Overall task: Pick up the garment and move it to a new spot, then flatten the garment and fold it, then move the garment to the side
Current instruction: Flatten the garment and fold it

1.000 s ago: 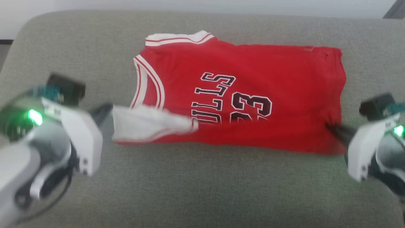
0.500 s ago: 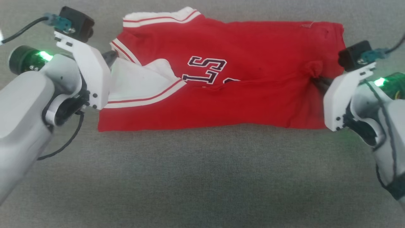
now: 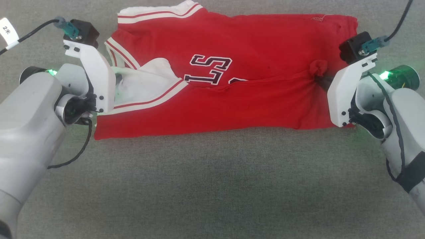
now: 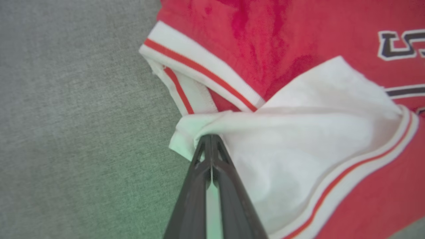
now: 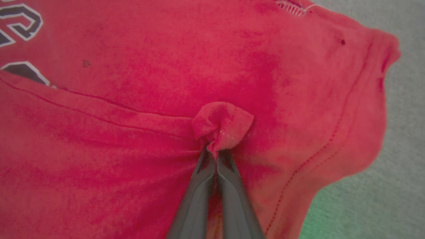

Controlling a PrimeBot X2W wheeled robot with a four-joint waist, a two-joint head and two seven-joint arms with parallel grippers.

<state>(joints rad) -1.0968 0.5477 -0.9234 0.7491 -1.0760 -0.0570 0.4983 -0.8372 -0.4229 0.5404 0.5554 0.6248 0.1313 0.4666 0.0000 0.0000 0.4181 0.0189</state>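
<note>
The garment [image 3: 252,43], a red jersey with white striped trim and dark lettering, lies across the grey cushion [image 3: 212,186]. Its near edge is folded up over the chest, hiding the lower letters and numbers. My left gripper [image 3: 117,70] is shut on the white sleeve end of that folded edge [image 4: 199,127]. At the other end my right gripper [image 3: 319,77] is shut on a pinched red corner of the hem [image 5: 220,124]. In the wrist views both pairs of dark fingers [image 4: 212,159] [image 5: 215,166] are pressed together on the cloth.
Grey cushion fabric [image 3: 199,199] stretches wide in front of the garment. Black cables [image 3: 30,31] [image 3: 400,21] trail from both wrist cameras at the far left and far right.
Both grippers have carried the garment's near edge away from me and up over the chest, covering more of the lettering. The head camera has also tilted, so the whole picture shifted.
</note>
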